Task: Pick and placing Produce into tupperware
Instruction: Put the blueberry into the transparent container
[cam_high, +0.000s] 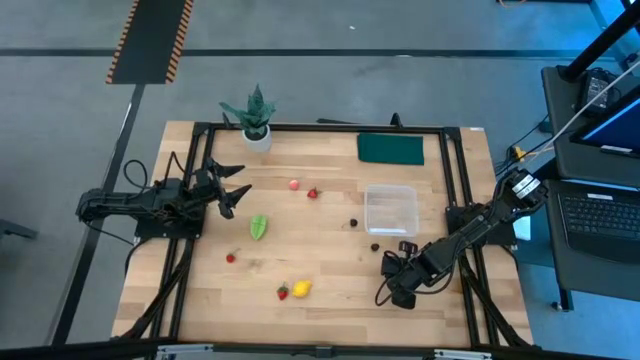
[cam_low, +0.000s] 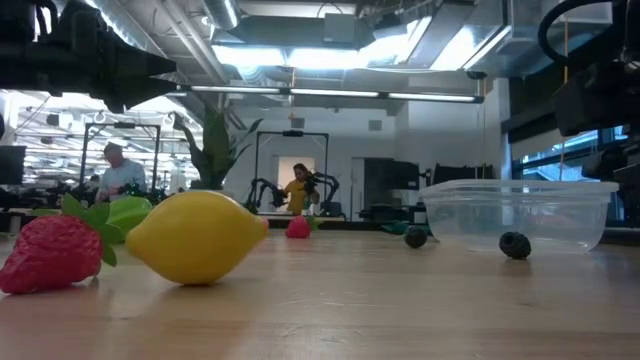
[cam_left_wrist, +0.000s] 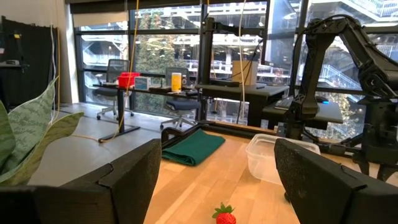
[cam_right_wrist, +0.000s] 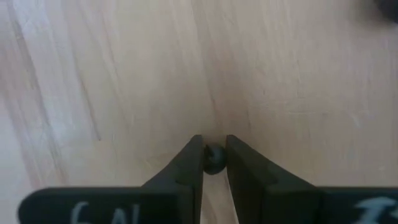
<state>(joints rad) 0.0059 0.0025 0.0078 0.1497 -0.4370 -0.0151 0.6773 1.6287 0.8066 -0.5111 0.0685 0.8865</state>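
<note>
The clear tupperware sits on the table's right half. Loose on the wood lie the green leafy piece, the lemon, a pink fruit, red berries and two dark berries. My right gripper is on the near side of the tupperware, pointing down, shut on a third dark berry. My left gripper waits open at the left, just beyond the leafy piece. My right gripper pinches a small dark berry between its two fingertips, coming from above and pointing down at the wood. The berry sits right at the free ends of the fingers. Whether it is clear of the table, I cannot tell.
A potted plant stands at the far edge and a flat dark green rectangle lies on the far side of the tupperware. Black frame rails run along the table's sides. Bare wood lies between the lemon and my right gripper.
</note>
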